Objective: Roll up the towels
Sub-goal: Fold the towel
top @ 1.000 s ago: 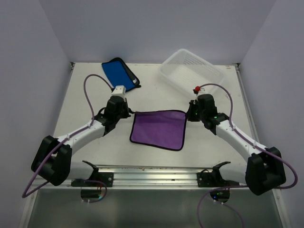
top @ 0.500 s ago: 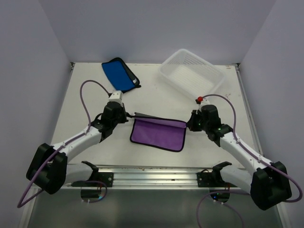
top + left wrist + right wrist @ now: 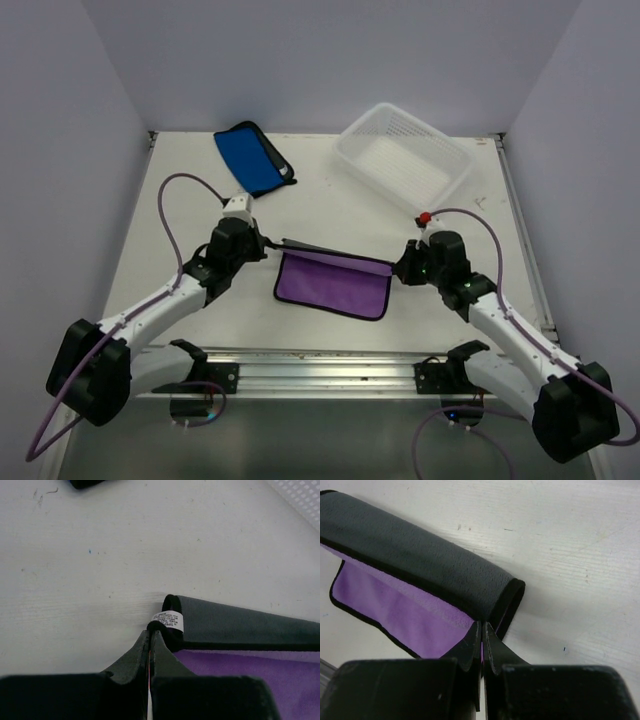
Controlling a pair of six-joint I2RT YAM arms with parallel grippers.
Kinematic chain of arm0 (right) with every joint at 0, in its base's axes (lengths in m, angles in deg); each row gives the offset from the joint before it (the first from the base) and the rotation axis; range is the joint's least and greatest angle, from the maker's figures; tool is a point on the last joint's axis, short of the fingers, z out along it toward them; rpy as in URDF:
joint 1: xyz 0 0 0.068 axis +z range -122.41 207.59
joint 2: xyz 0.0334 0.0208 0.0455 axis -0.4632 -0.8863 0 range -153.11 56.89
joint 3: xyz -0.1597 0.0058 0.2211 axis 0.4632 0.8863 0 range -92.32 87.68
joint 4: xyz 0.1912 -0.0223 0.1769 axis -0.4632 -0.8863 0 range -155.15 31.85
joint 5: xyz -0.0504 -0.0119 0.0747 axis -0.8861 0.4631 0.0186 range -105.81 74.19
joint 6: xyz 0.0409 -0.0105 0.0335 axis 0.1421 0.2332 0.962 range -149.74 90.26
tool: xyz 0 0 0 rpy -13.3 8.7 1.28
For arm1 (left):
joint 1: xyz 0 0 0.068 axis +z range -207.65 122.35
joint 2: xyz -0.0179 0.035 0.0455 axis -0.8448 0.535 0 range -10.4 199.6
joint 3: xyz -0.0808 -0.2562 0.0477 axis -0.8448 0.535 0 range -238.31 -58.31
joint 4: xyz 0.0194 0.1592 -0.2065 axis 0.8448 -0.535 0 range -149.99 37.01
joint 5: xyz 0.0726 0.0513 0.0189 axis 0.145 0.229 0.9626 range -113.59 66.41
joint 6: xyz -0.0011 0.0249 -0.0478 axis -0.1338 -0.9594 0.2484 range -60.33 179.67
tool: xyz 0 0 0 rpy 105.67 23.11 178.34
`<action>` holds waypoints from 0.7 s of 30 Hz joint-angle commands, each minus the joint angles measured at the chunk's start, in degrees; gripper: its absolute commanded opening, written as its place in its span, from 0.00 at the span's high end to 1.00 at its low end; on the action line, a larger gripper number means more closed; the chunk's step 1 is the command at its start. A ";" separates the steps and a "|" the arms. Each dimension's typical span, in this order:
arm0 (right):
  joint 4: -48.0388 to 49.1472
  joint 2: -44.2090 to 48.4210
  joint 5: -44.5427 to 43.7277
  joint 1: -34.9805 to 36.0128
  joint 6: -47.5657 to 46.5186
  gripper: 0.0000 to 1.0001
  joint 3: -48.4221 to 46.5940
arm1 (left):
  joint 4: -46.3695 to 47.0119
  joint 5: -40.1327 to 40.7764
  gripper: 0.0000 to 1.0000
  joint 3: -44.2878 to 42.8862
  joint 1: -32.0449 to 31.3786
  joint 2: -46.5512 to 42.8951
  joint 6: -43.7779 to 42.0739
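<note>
The purple towel [image 3: 330, 282] lies mid-table, its far edge folded over toward me so the dark grey underside shows as a band [image 3: 335, 253]. My left gripper [image 3: 268, 247] is shut on the towel's far left corner [image 3: 165, 625], beside a white label [image 3: 168, 619]. My right gripper [image 3: 400, 264] is shut on the far right corner [image 3: 495, 617]. The fold shows as a grey band in the left wrist view [image 3: 240, 625] and the right wrist view [image 3: 415, 557]. The blue towel [image 3: 252, 157] with black edging lies flat at the far left, apart from both grippers.
A white perforated basket [image 3: 405, 155] stands at the far right of the table. White walls close in the table on three sides. A metal rail [image 3: 320, 362] runs along the near edge between the arm bases.
Both grippers have pulled the purple towel's far edge toward me, folding it over; the flat square is now shorter with a dark band along its far side.
</note>
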 commanded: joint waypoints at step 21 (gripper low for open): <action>-8.89 12.11 3.48 -0.03 4.96 1.00 5.51 | -1.39 -0.24 1.00 7.92 0.28 -8.87 3.06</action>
